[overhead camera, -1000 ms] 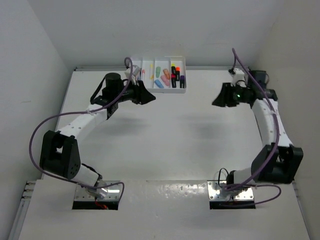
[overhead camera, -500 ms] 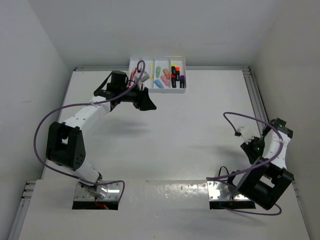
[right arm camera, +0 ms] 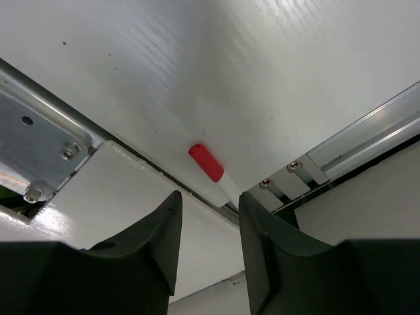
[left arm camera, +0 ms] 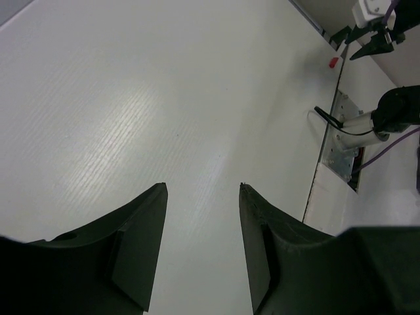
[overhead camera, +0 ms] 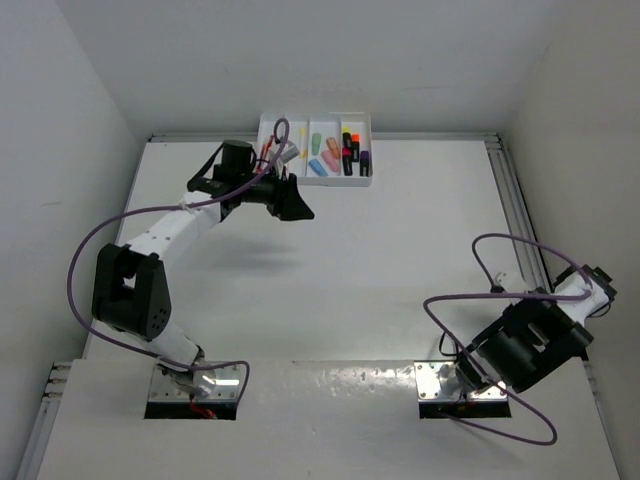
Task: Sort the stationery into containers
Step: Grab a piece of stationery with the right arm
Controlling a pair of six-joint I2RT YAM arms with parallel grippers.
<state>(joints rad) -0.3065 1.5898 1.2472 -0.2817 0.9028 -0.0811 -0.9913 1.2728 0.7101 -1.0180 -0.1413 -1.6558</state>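
The white four-compartment tray (overhead camera: 315,122) stands at the table's back centre and holds several highlighters and pens. My left gripper (overhead camera: 295,207) hovers just in front of the tray; in the left wrist view (left arm camera: 202,187) it is open and empty over bare table. My right arm is folded back at the near right, with its gripper (overhead camera: 600,283) by the right rail. In the right wrist view that gripper (right arm camera: 210,193) is open and empty. A white pen with a red cap (right arm camera: 206,163) lies just beyond its fingertips at the table's edge, and it also shows in the left wrist view (left arm camera: 334,62).
Silver base plates (overhead camera: 197,385) (overhead camera: 462,383) sit at the near edge, one also in the right wrist view (right arm camera: 33,141). A metal rail (overhead camera: 512,195) runs along the right side. Purple cables loop around both arms, one over the tray's left compartments.
My right arm has swung from the far right of the table down and back to the near right corner. My left arm shifted slightly right a second ago, then stayed still.
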